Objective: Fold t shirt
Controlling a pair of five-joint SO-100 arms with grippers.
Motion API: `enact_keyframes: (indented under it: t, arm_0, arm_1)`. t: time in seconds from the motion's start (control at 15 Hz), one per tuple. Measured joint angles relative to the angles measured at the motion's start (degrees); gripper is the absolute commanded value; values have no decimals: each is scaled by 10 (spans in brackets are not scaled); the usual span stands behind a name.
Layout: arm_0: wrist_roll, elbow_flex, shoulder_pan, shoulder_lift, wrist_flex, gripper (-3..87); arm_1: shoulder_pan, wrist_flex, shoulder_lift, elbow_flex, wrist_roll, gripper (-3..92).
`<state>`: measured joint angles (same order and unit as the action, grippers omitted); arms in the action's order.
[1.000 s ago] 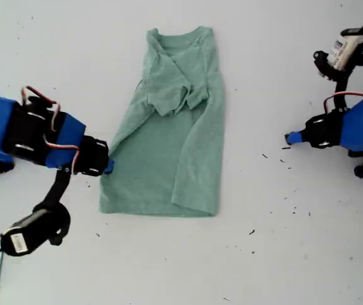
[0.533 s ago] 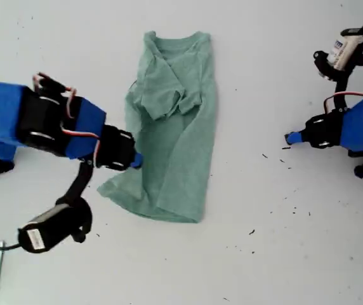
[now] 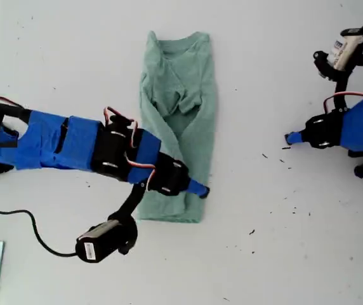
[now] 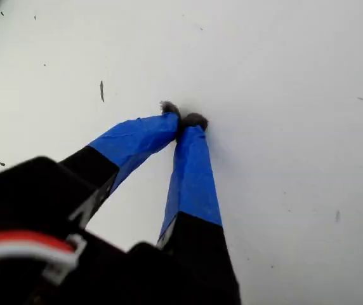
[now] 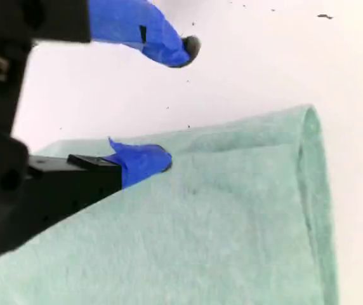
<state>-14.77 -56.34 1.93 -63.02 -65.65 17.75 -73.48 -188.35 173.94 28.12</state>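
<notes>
Working over a wide white surface (image 3: 264,267), bare across most of the exterior view. At its middle, the t shirt (image 3: 194,133): laid lengthwise as a narrow strip, collar toward the exterior view's top, hem toward its bottom, both sides already turned in over the body, sleeve fabric bunched in a lump just below the collar. Looks like the tail end of the lengthwise fold. Reaching in from the exterior view's left, across the lower part of the strip, with my second claw (image 5: 176,103): jaws apart, one fingertip (image 5: 159,159) hovering above the cloth near its folded edge, the other out over bare surface, nothing clamped. Parked well off to the exterior view's right with my first claw (image 4: 181,121): tips pressed together, closed on nothing, pointing at the surface. Next, probably: lifting the second claw clear without dragging the flap open, then taking the hem and carrying it up toward the collar. Likely to get in the way: the sleeve lump, and the reaching arm itself, lying over the hem region. Scattered about, mostly toward the exterior view's lower right, small dark specks (image 3: 252,232); harmless, by the look of them.
</notes>
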Motion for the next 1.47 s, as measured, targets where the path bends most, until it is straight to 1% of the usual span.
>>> enact_keyframes:
  t: [0.2,0.33,0.4,0.47,0.53,0.6,0.67,0.8,0.93,1.07,1.13,1.2,1.27,1.33,1.4,1.47]
  arm_0:
    - [-3,0,11,6,0,233]
    - [-3,-3,11,-11,-39,220]
    - [-3,-12,11,-54,-62,153]
    - [-3,-26,11,-117,-98,70]
    - [-2,-48,10,-180,-147,56]
    - [2,-121,2,-260,-161,31]
    - [8,-238,-18,-360,-134,-2]
    - [33,-542,-72,-619,-30,-2]
    - [73,-829,-92,-852,19,-2]
    - [144,-1042,-81,-1026,67,-3]
    - [171,-1134,-71,-1121,69,-3]
    - [189,-1194,-58,-1216,68,-3]
    - [198,-1212,-57,-1273,61,-3]
    - [203,-1209,-59,-1285,61,-3]
    - [204,-1184,-55,-1237,59,-3]
    - [202,-1120,-55,-1142,50,-2]
  arm_1:
    - [0,0,0,0,0,24]
    - [0,0,-1,0,0,24]
    - [0,0,-3,0,0,24]
    - [0,0,-3,0,0,24]
    - [0,0,-3,0,0,24]
    - [0,0,-3,0,0,24]
    - [0,0,-3,0,0,24]
    - [0,0,-3,0,0,24]
    - [0,0,-3,0,0,24]
    - [0,0,-3,0,0,24]
    - [0,0,-3,0,0,24]
    - [0,0,-3,0,0,24]
    - [-2,0,-3,0,0,24]
    - [-7,0,-2,0,-5,24]
    - [-20,6,11,-3,-18,24]
    - [-48,11,58,-31,-33,24]
